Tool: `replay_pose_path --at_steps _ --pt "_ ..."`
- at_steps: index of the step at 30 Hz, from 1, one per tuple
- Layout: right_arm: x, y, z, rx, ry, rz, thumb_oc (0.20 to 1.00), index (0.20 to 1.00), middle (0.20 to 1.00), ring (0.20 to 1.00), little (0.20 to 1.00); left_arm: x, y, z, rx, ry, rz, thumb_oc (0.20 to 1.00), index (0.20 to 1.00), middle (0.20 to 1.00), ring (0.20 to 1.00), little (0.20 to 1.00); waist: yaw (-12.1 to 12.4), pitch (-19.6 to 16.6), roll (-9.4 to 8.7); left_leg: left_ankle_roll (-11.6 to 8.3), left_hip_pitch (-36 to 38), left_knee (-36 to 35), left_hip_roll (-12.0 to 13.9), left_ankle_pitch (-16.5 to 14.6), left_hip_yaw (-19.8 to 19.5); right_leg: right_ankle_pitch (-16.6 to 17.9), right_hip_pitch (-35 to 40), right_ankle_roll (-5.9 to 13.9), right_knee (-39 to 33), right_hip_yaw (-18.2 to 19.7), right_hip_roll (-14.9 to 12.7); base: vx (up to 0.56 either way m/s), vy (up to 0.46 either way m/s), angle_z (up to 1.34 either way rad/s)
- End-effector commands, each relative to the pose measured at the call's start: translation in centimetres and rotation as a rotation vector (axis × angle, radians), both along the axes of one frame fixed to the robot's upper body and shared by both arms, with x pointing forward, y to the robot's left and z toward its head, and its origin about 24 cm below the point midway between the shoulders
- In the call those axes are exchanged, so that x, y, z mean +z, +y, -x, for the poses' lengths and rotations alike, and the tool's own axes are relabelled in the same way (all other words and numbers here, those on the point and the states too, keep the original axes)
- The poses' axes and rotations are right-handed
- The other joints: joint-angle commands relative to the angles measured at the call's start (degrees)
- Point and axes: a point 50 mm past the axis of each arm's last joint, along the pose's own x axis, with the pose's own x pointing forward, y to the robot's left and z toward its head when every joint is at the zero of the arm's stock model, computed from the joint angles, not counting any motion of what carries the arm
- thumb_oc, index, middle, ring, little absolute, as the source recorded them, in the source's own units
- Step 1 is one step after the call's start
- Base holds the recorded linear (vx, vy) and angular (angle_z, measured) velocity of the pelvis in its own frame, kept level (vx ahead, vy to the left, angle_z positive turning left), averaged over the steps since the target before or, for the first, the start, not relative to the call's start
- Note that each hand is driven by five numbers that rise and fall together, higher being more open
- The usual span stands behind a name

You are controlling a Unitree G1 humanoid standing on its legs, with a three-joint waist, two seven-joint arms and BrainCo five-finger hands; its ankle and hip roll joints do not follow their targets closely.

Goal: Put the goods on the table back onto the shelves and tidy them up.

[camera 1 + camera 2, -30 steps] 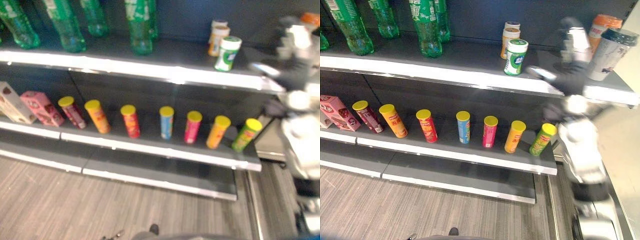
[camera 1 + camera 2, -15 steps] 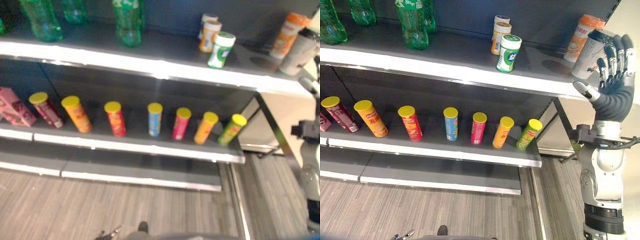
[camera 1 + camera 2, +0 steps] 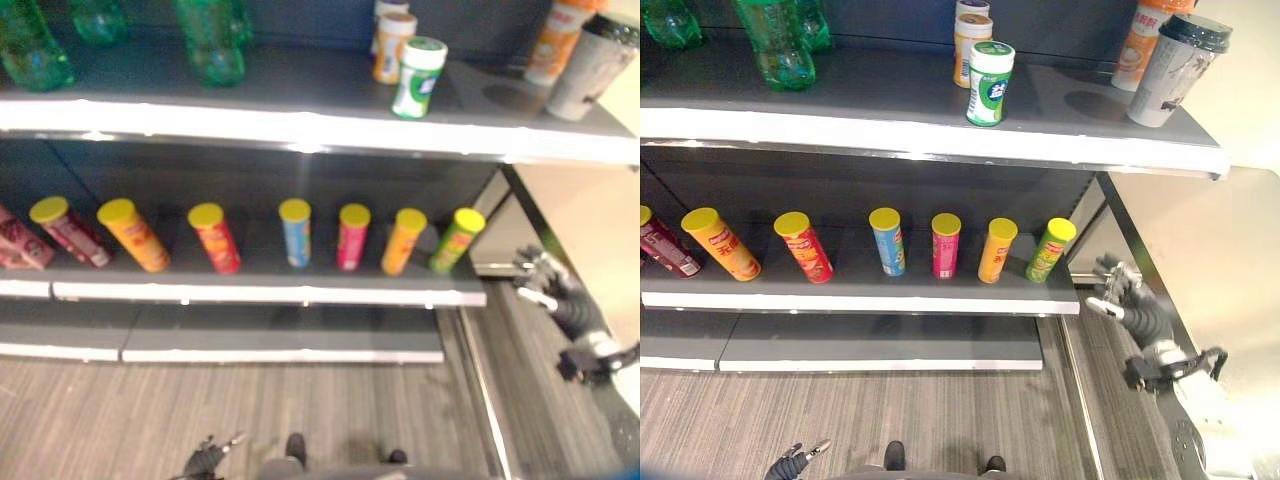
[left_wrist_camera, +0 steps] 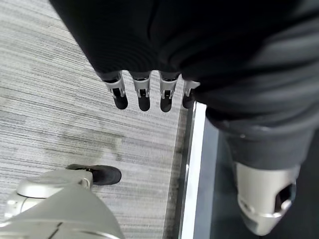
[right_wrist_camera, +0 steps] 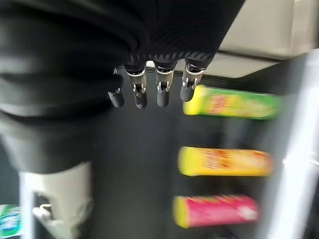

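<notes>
Right eye view: the right hand [image 3: 1127,297] hangs low beside the right end of the shelves, fingers relaxed and spread, holding nothing. Its own wrist view confirms this state, with the fingertips [image 5: 140,102] extended toward the lower shelf and nothing between them. The left hand [image 4: 144,94] hangs over the floor, fingers straight and likewise empty.

Upper shelf [image 3: 940,140], right end: a pale cup with a dark lid [image 3: 1175,68] stands upright near the front edge, just beside an orange bottle [image 3: 1142,42]. Further along stand a green-and-white tub [image 3: 989,84], two jars in a row behind it and green bottles [image 3: 775,45] (all upright).

Lower shelf [image 3: 890,300]: a row of yellow-lidded cans [image 3: 942,245] stands evenly spaced, each upright; the green can [image 3: 1050,250] closes the row nearest the right hand.

Task status, as a judgement: the cup appears already placed and both hands are free. No table with remaining goods is in view, so how many items are left cannot be told. The next step is probably to fetch another item.
</notes>
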Motion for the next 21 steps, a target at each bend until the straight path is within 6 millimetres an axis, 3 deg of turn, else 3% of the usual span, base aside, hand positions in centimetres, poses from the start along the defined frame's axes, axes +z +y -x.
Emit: replay_pose_path --at_steps 1,4,6,7,11,17,21 --pt "-2.2 -1.1 1.0 0.138 0.186 0.128 1.0 1.0 1.0 1.0 1.0 0.2 0.7 -0.7 -0.088 -0.003 -0.007 1.0 1.0 1.0 1.0 1.0 0.4 -1.4 2.02 -3.41 3.8 0.4 3.8 -5.9 4.2 1.7 -5.0 1.6 4.3 -0.4 -2.2 0.01 -0.017 -0.05" --pt "-6.1 -2.5 2.8 0.143 0.407 0.363 1.0 1.0 1.0 1.0 1.0 0.2 0.1 -1.7 -0.129 -0.016 0.005 1.0 1.0 1.0 1.0 1.0 0.0 -1.7 2.38 -3.53 3.5 0.4 3.9 -5.6 4.1 1.8 -5.2 1.51 4.1 -0.3 -2.0 0.0 -0.011 -0.03" --pt "-9.8 -2.7 3.9 0.071 0.532 0.515 1.0 1.0 1.0 1.0 1.0 0.4 -0.4 -2.8 -0.166 -0.038 -0.006 1.0 1.0 1.0 1.0 1.0 0.1 -1.7 2.8 -3.44 3.6 0.4 4.1 -5.6 4.0 1.7 -4.9 1.37 3.8 -0.5 -1.8 0.01 -0.037 -0.03" --pt "-11.4 -1.9 3.6 0.027 0.562 0.513 1.0 1.0 1.0 1.0 1.0 0.5 -0.7 -3.3 -0.163 -0.052 -0.013 1.0 1.0 1.0 1.0 1.0 0.4 -1.9 3.11 -3.31 3.6 0.4 4.1 -5.6 3.9 1.6 -4.8 1.26 3.7 -0.5 -1.7 0.01 -0.037 -0.03" --pt "-16.2 1.0 5.4 -0.147 0.701 0.437 1.0 1.0 1.0 1.0 1.0 0.4 -1.0 -4.0 -0.156 -0.058 -0.051 1.0 1.0 1.0 1.0 1.0 0.6 -2.2 3.82 -3.03 4.1 0.4 4.3 -5.9 3.4 1.1 -3.8 0.88 3.4 -0.7 -1.3 0.03 -0.034 -0.03" --pt "-19.9 3.0 9.0 -0.266 0.943 0.367 1.0 1.0 1.0 1.0 1.0 -0.3 -1.6 -3.1 -0.136 -0.001 -0.053 1.0 1.0 1.0 1.0 1.0 0.7 -2.4 4.67 -2.98 5.2 0.4 4.5 -6.2 3.0 0.2 -2.0 0.28 3.1 -1.1 -0.5 0.03 -0.025 0.02" --pt "-20.3 3.3 9.6 -0.26 0.977 0.364 1.0 1.0 1.0 1.0 1.0 -0.6 -1.7 -2.4 -0.147 0.032 -0.053 1.0 1.0 1.0 1.0 1.0 0.8 -2.4 4.75 -3.02 5.7 0.4 4.7 -6.3 2.7 -0.2 -1.4 0.0 3.0 -1.3 -0.1 0.04 -0.028 0.05"
